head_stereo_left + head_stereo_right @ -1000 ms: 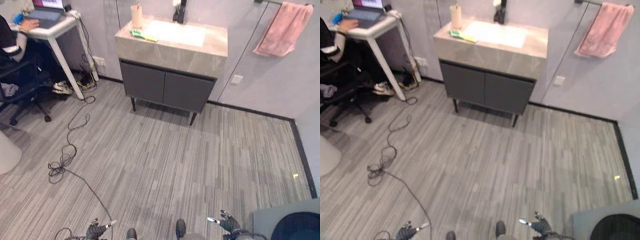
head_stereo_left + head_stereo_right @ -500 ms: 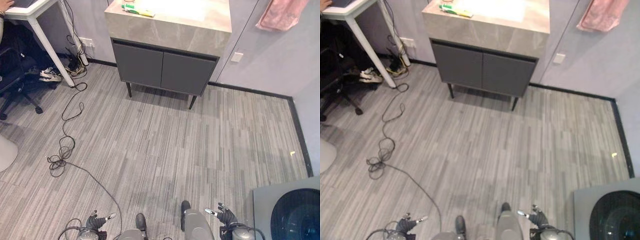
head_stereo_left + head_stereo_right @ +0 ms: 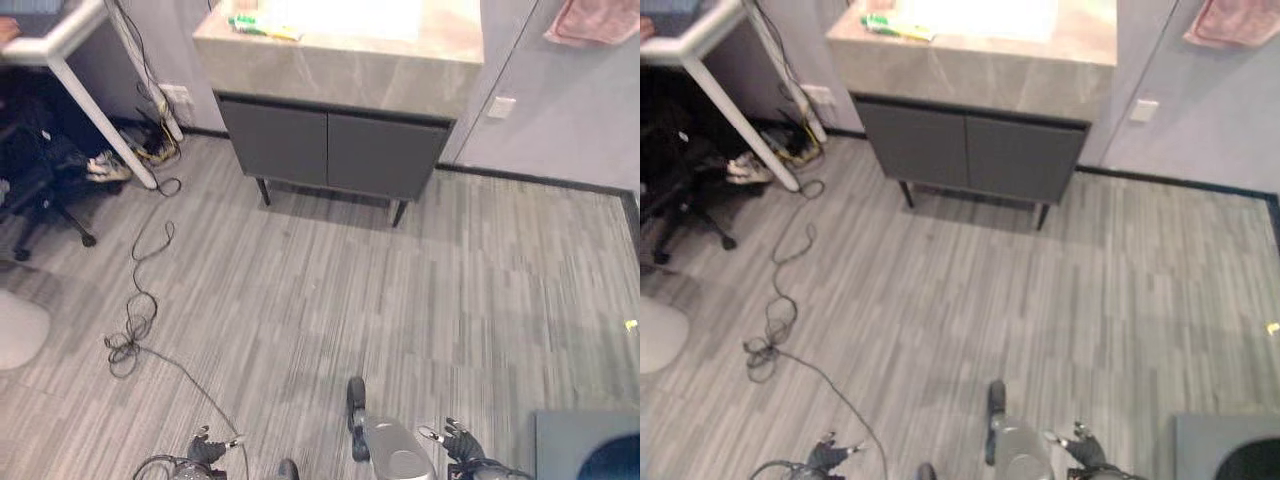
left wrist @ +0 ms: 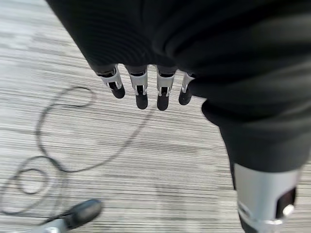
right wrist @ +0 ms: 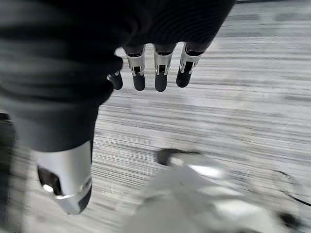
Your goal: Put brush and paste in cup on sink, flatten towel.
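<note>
No writing that can be read is being shown on anything in the scene. The paste (image 3: pixel 262 27), a green and yellow tube, is lying on the left end of the stone sink (image 3: pixel 340 68) top at the far wall, and what may be the brush is lying with it, though the two cannot be told apart. A pale basin is set in the middle of the top, and a grey two-door cabinet (image 3: pixel 330 150) is carrying it on thin legs. The pink towel (image 3: pixel 594 20) is hanging on the wall to the right of the sink, its lower edge alone being seen. Both hands are being held at the robot's sides, well above the floor (image 3: pixel 330 300), well apart from the sink and the towel. The left robot hand (image 4: pixel 146 87) is being held with fingers straight and relaxed, nothing in it, over the striped grey floor. The right robot hand (image 5: pixel 155 73) is likewise being held with fingers straight and spread, empty. At the left a white desk (image 3: pixel 70 50) is standing, with a black chair (image 3: pixel 40 190) under it.
</note>
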`<state>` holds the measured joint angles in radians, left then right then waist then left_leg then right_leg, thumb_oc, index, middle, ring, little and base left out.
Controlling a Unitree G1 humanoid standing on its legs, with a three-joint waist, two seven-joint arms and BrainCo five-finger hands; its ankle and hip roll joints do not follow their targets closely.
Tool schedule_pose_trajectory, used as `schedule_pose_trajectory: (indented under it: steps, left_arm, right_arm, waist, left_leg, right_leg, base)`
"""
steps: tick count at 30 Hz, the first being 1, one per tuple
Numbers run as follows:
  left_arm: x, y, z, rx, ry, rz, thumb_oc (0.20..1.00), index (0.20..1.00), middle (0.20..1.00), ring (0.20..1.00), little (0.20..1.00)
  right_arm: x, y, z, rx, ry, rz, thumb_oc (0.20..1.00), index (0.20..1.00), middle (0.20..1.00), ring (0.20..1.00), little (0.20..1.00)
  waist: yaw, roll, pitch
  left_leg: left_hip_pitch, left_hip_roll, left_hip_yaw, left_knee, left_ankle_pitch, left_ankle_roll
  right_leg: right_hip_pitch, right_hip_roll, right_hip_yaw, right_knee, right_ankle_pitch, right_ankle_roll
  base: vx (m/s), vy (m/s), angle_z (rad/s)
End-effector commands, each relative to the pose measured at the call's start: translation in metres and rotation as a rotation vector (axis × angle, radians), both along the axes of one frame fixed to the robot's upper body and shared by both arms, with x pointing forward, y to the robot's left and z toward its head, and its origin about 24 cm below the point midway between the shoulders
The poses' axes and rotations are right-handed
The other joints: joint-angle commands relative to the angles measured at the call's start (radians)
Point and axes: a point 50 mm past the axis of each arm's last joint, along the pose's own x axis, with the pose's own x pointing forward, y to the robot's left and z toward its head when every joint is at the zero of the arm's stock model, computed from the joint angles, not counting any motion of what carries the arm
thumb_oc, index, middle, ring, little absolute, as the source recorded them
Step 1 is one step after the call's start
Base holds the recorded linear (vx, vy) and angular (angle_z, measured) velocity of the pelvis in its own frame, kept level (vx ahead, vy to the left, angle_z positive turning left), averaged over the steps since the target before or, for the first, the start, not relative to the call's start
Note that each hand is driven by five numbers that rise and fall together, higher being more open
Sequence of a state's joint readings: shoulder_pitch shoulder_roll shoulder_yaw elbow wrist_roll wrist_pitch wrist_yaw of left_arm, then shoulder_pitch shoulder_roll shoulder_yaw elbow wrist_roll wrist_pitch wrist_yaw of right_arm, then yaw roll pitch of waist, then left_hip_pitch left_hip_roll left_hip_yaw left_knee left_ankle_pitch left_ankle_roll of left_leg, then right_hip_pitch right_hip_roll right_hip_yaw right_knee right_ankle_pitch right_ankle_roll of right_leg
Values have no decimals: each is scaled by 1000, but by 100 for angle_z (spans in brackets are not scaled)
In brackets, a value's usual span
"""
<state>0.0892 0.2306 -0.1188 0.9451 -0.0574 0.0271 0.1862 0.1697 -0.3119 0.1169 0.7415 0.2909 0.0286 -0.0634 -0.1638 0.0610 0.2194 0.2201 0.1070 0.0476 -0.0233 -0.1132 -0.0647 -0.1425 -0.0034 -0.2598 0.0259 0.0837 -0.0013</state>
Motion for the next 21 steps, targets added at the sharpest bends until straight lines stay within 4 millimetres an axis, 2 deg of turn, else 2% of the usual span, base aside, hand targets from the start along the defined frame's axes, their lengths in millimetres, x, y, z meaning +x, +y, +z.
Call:
schedule_pose_trajectory:
  steps: [1,2,3,4,5,6,7,9,10,11,12,14,15,16,17,18,19,20,21]
  left_arm:
    - [14,17,11,79,-39,-72,1000,1000,1000,1000,1000]
    - [17,13,10,70,-38,-95,1000,1000,1000,1000,1000]
    - [18,14,10,84,-29,-127,1000,1000,1000,1000,1000]
    - [18,14,10,84,-29,-127,1000,1000,1000,1000,1000]
    - [19,16,11,100,-21,-145,1000,1000,1000,1000,1000]
    - [19,21,11,118,-14,-126,1000,1000,1000,1000,1000]
    - [19,21,11,118,-14,-126,1000,1000,1000,1000,1000]
    - [18,23,12,126,-19,-103,1000,1000,1000,1000,1000]
    - [16,21,11,116,-19,-80,1000,1000,1000,1000,1000]
    - [16,21,11,116,-19,-80,1000,1000,1000,1000,1000]
    - [13,20,10,113,-14,-68,1000,1000,1000,1000,1000]
    - [9,20,9,114,-11,-52,1000,1000,1000,1000,1000]
    - [9,21,9,114,-11,-52,1000,1000,1000,1000,1000]
    - [3,20,8,110,-10,-23,1000,1000,1000,1000,1000]
    - [0,19,7,104,-8,-4,1000,1000,1000,1000,1000]
    - [-3,19,6,101,-4,6,1000,1000,1000,1000,1000]
    - [-3,19,6,101,-3,6,1000,1000,1000,1000,1000]
    - [-4,19,5,107,0,5,1000,1000,1000,1000,1000]
    - [-4,19,6,108,0,-5,1000,1000,1000,1000,1000]
  right_arm:
    - [8,-6,6,-61,-23,62,1000,1000,1000,1000,1000]
    - [8,-14,8,-110,-10,86,1000,1000,1000,1000,1000]
    - [10,-17,10,-129,-15,104,1000,1000,1000,1000,1000]
    - [10,-17,10,-129,-15,104,1000,1000,1000,1000,1000]
    - [13,-20,12,-146,-23,108,1000,1000,1000,1000,1000]
    - [20,-26,17,-182,-35,120,1000,1000,1000,1000,1000]
    - [20,-26,17,-182,-35,120,1000,1000,1000,1000,1000]
    - [25,-29,21,-205,-56,124,1000,1000,1000,1000,1000]
    - [25,-32,22,-218,-52,112,1000,1000,1000,1000,1000]
    - [25,-32,22,-218,-52,112,1000,1000,1000,1000,1000]
    - [25,-33,22,-228,-50,108,1000,1000,1000,1000,1000]
    - [27,-30,22,-243,-47,134,1000,1000,1000,1000,1000]
    - [27,-30,22,-243,-47,134,1000,1000,1000,1000,1000]
    - [25,-28,19,-263,-25,174,1000,1000,1000,1000,1000]
    - [24,-26,18,-283,-7,210,1000,1000,1000,1000,1000]
    - [24,-24,17,-293,-2,239,1000,1000,1000,1000,1000]
    - [24,-24,17,-293,-1,239,1000,1000,1000,1000,1000]
    - [22,-23,15,-299,14,255,1000,1000,1000,1000,1000]
    - [20,-22,13,-284,21,241,1000,1000,1000,1000,1000]
  waist:
    - [-25,-9,-10]
    - [-29,13,-14]
    - [-31,14,-13]
    - [-33,10,-16]
    - [-31,3,-13]
    - [-12,-28,0]
    - [-12,-28,0]
    - [2,-53,12]
    - [31,-70,22]
    - [31,-71,21]
    - [56,-83,30]
    - [74,-88,32]
    - [74,-90,29]
    - [100,-86,30]
    - [117,-80,30]
    - [128,-73,25]
    - [128,-76,28]
    - [138,-74,26]
    - [142,-71,19]
  left_leg:
    - [78,-164,-52,62,28,8]
    - [59,-146,-63,149,122,-43]
    - [37,-139,-59,210,177,-81]
    - [33,-143,-62,209,181,-80]
    - [-7,-128,-45,288,227,-110]
    - [-100,-102,-3,461,286,-131]
    - [-101,-103,-4,461,287,-131]
    - [-151,-75,64,555,288,-114]
    - [-254,-20,175,522,237,-72]
    - [-255,-20,175,522,237,-72]
    - [-333,-21,202,486,179,-47]
    - [-407,-33,192,402,169,-32]
    - [-409,-35,192,397,174,-31]
    - [-439,-48,133,236,190,-23]
    - [-445,-56,78,138,242,-30]
    - [-460,-48,42,69,265,-39]
    - [-448,-51,44,57,270,-39]
    - [-454,-33,27,-39,308,-58]
    - [-466,-19,49,-63,323,-67]
  right_leg:
    - [-93,-13,44,-18,66,114]
    - [-59,7,38,-14,35,88]
    - [-32,12,37,-20,23,78]
    - [-35,7,35,-20,24,78]
    - [-6,5,35,-29,10,68]
    - [52,-5,41,-40,-20,42]
    - [51,-6,40,-40,-20,42]
    - [97,-10,48,-52,-44,32]
    - [159,-29,42,-75,-64,35]
    - [159,-29,42,-75,-63,35]
    - [203,-33,54,-99,-75,47]
    - [221,-37,69,-104,-88,57]
    - [218,-39,69,-104,-87,57]
    - [263,-33,93,-110,-112,69]
    - [288,-26,107,-111,-126,73]
    - [303,-20,124,-112,-138,75]
    - [308,-23,124,-112,-141,76]
    - [335,-18,154,-111,-160,77]
    - [364,-11,180,-110,-176,82]
  base:
    - [395,-233,27]
    - [316,-194,29]
    - [309,-195,35]
    - [182,-134,27]
    - [266,-255,17]
    - [273,-255,29]
    - [298,-297,14]
    - [282,-242,-14]
    - [277,-198,-14]
    - [392,-185,19]
    - [265,-54,51]
    - [278,-23,15]
    - [356,52,-18]
    - [409,76,-32]
    - [539,102,-42]
    - [294,52,-62]
    - [385,67,-70]
    - [500,107,-98]
    - [745,233,-97]
